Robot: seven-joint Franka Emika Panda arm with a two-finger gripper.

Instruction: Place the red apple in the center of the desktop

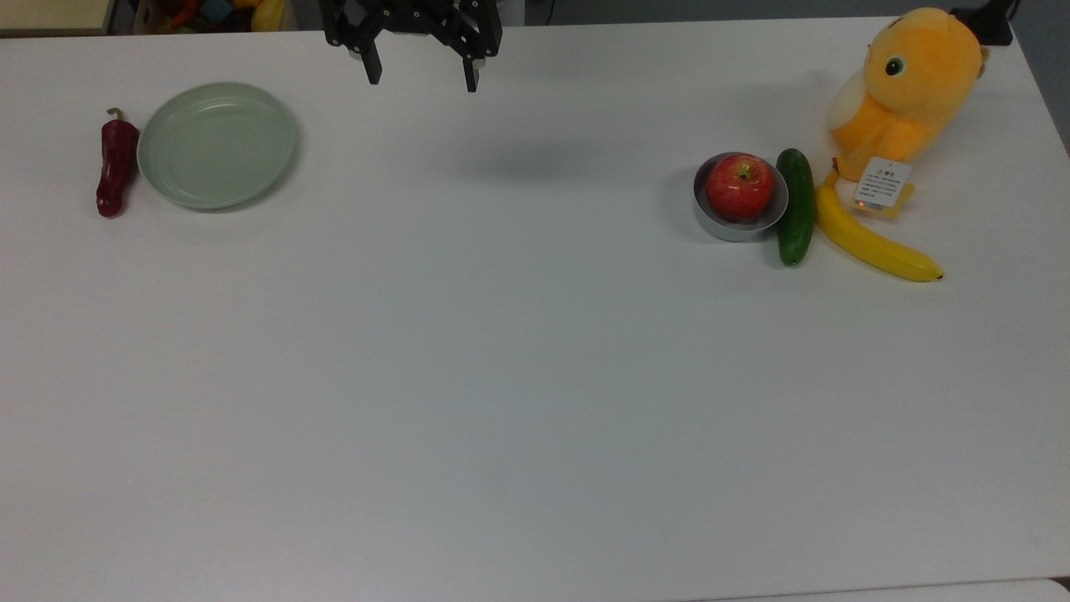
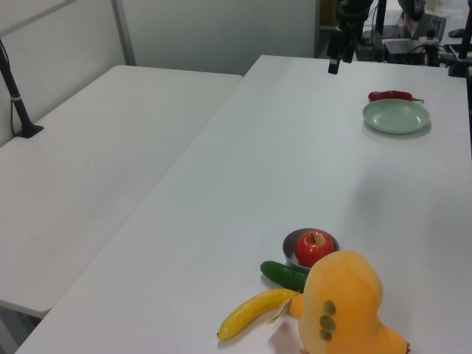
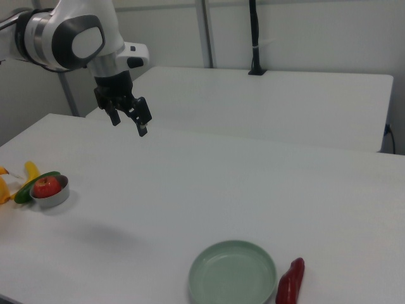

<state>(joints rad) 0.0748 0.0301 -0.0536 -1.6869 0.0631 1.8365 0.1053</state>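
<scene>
The gripper (image 1: 421,77) hangs wide open and empty, well apart from the red apple (image 1: 740,186). That apple sits inside a small metal bowl (image 1: 730,226) touching the cucumber (image 1: 795,206), so a low pinch could strike the rim or drag the bowl along

Desktop (image 1: 501,376) centre open – cucumber (image 1: 795,206) touching bowl (image 1: 736,227), plush toy (image 1: 911,92) near

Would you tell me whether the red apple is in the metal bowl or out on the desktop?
In: the red apple sits inside the small metal bowl, whose rim rings it.
</scene>
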